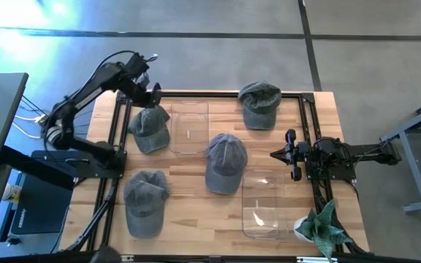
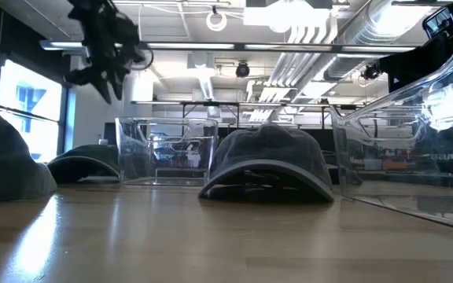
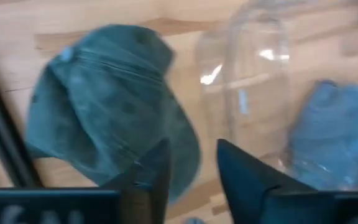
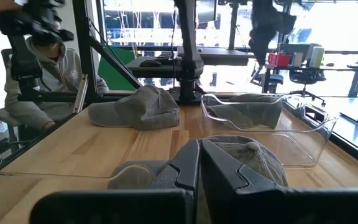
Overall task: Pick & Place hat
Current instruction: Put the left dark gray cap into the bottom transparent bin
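I am logging four grey hats on the wooden surface [image 1: 196, 219]. From overhead I am seeing a hat at the far left [image 1: 149, 128], a hat at the near left [image 1: 145, 201], a hat in the middle [image 1: 226, 162] and a hat at the far right [image 1: 260, 104].

Two clear bins are lying among them: the far bin [image 1: 189, 126] is sitting between the far-left hat and the middle hat, and the near bin [image 1: 263, 204] is sitting toward the right front corner. A plant [image 1: 320, 228] is standing at that corner.

The low view is giving me what the overhead cannot: the left gripper [image 2: 107, 75] is hanging in the air, well above the hats, touching nothing. The overhead view is placing the left gripper over the far-left edge, just beyond the far-left hat.

Through the left wrist camera I am looking down on that hat, with the fingers [image 3: 157, 168] slightly spread and gripping nothing.

The right gripper [image 1: 283, 154] is waiting at the right edge, just beside the middle hat. Its wrist camera is showing its fingers [image 4: 188, 163] pressed together and empty, and it alone is showing a person in a grey hoodie [image 4: 39, 74] sitting beyond the surface.
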`<state>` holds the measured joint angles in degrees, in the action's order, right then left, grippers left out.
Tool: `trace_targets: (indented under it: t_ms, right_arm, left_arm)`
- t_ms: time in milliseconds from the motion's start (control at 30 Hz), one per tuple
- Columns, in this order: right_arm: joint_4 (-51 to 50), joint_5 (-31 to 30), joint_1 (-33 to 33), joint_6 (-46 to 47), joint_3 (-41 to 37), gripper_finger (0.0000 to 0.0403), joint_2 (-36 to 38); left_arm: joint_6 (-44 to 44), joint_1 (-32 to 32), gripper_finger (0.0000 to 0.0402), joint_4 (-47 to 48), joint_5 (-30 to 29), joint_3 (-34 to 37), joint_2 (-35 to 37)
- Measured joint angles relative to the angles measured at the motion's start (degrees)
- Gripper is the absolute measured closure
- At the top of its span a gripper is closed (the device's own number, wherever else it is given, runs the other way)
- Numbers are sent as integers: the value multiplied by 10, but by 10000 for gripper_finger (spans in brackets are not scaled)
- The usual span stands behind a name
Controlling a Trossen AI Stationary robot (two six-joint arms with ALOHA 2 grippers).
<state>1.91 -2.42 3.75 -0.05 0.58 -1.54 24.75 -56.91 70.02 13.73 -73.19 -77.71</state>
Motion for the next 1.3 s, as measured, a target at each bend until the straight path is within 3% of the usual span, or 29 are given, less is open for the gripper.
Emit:
trace_targets:
  t_ms: [200,333,467,667,833,1033,1300]
  right_arm:
    - [0,0,0,0,0,390,0]
    - [0,0,0,0,0,391,0]
    - [0,0,0,0,0,391,0]
    - [0,0,0,0,0,391,0]
    - [0,0,0,0,0,391,0]
    - [0,-1,0,0,0,391,0]
    - [0,-2,0,0,0,390,0]
  left_arm:
    - [-73,-98,149,5,8,0,-75]
    - [-95,-137,103,0,38,-4,-118]
    - [-67,-139,95,-4,28,-19,-149]
    - [-71,-113,94,-34,-53,-19,-179]
    - [-63,-114,94,-52,-31,-19,-215]
    - [-60,-112,137,-55,-58,-18,-261]
    - [-77,-113,296,-87,-47,-19,-277]
